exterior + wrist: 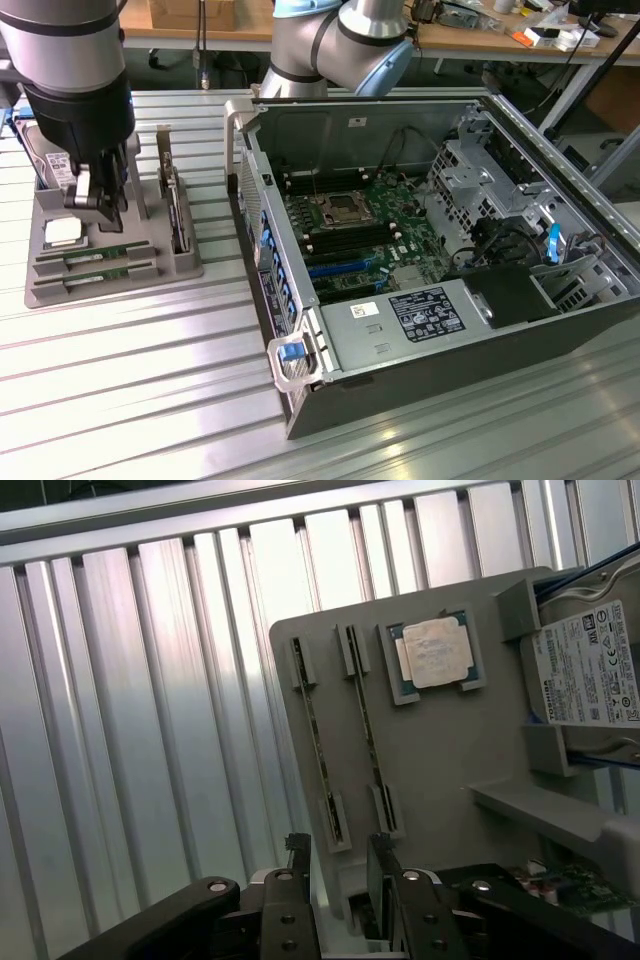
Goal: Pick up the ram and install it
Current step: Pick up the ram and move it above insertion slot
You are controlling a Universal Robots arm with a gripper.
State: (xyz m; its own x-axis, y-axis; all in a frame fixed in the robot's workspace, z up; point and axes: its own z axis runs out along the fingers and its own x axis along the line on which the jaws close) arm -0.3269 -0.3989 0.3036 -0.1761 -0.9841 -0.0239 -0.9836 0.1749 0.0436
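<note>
- gripper (100, 205) partly open, holding nothing, hanging over the grey tray (450, 750)
- two ram sticks (318, 742) sitting in tray slots, CPU (437, 652) just beside them

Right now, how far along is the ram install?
Nothing looks done: both ram sticks sit in their slots on the gray tray. In hand: nothing; the gripper is open and empty, hovering over the tray by the sticks' ends. Left: the pick itself and seating a stick in the open computer case.
</note>
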